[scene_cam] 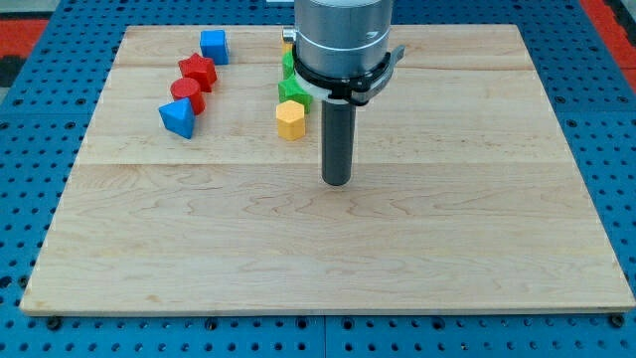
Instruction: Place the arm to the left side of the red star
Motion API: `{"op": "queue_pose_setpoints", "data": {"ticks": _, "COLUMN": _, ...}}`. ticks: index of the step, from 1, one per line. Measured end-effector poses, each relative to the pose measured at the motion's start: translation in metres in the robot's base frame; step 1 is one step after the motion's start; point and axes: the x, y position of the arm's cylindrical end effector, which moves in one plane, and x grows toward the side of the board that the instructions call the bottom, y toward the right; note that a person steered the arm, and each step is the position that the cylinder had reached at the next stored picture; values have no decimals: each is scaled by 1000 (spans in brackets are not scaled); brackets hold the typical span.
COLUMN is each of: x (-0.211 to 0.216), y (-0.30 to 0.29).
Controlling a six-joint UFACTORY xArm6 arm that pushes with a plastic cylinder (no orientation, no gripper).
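The red star (198,70) lies near the board's top left. A blue cube (214,45) sits just above and to its right. A red cylinder (188,93) touches the star below, and a blue triangular block (178,118) lies below that. My tip (337,181) rests on the board near the middle, far to the right of and below the red star. A yellow hexagonal block (290,119) lies up and left of my tip. A green block (294,90) sits above it, partly hidden by the arm.
The wooden board (477,249) lies on a blue pegboard table. Another green block (287,65) and a yellow piece (286,45) peek out at the arm's left edge, mostly hidden by the arm.
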Motion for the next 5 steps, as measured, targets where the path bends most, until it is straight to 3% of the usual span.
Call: {"op": "queue_pose_setpoints", "data": {"ticks": 5, "x": 0, "y": 0}}
